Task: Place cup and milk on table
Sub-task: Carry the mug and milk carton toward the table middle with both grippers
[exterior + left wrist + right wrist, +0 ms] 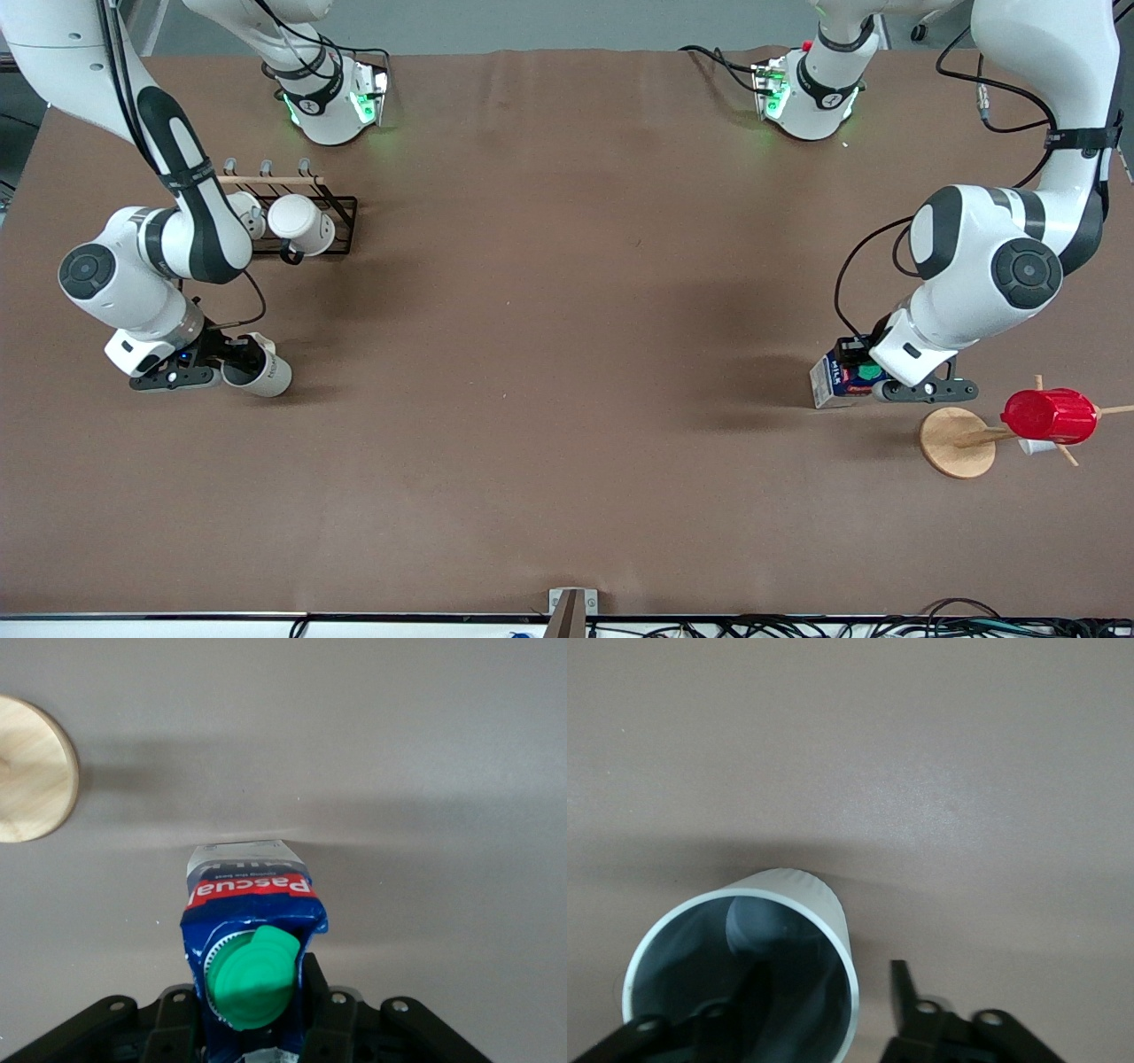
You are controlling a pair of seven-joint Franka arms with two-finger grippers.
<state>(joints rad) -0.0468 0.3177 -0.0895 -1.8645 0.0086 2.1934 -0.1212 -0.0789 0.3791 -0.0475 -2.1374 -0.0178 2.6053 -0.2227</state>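
Left claw grips the milk carton by its gable top, the fingers closed on either side just under the green cap, and the carton's base appears to be at or just above the table; whether it already rests there cannot be told. To do this step well, I would bring the carton down square so its base meets the table flat, and part the fingers only once its weight is carried, since a tall narrow carton released at a tilt is likely to topple; the lift away should go straight up to clear the cap. Near this claw, toward the front camera, stands a wooden round-based stand with a red ribbed cup on one peg, so the arm should not swing that way. Right claw is closing on the cream mug with one finger inside the rim and one outside, about to pinch the wall, the mug standing on the table. Farther from this claw, toward the robot bases, a black wire rack carries a white mug. Only the wrist views show the fingers up close: the left one shows the red label and cap, the right one the mug's dark grey inside. Only the front view shows the rack and both arms together.
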